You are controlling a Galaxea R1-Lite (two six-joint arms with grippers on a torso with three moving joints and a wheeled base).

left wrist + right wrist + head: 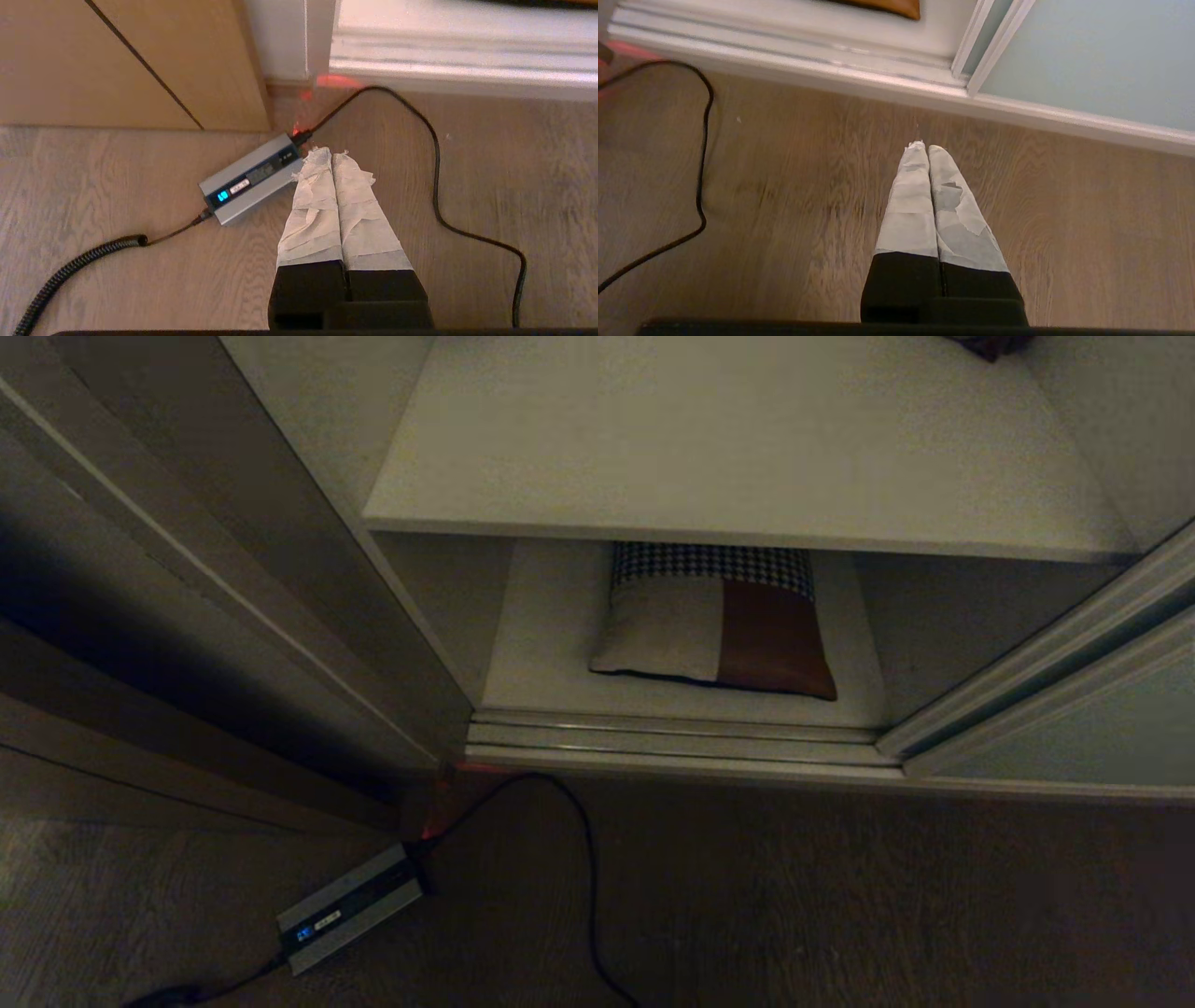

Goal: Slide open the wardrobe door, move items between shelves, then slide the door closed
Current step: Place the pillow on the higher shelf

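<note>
Cables are your first hazard: a black cord [583,859] loops across the wood floor [840,896] from the foot of the wardrobe, and a grey power box [350,905] with a lit display lies just in front of the left side, a coiled lead [70,268] trailing from it. If you drive the base closer or swing an arm low, you could snag the cord or knock the box.

The sliding wardrobe door [1074,728] stands pushed over to the right, so the opening is clear, but its frame edge juts beside the lower shelf [551,635]; a wide reach from the right could clip it. The cushion [719,625], with its houndstooth band and beige and rust blocks, lies flat on that lower shelf, tucked under the upper shelf [728,448]. That overhang is the main risk, I judge: lifting too early would drive the cushion or a wrist into the board above. A dark object at the back of the upper shelf is too cut off to identify.

Both arms hang low, pointing more forward than down, well apart from the cushion. Your left gripper [331,156] hovers by the power box, jaws pressed together and empty. Your right gripper [926,148] hangs near the floor track [831,51], jaws likewise pressed together, holding nothing.
</note>
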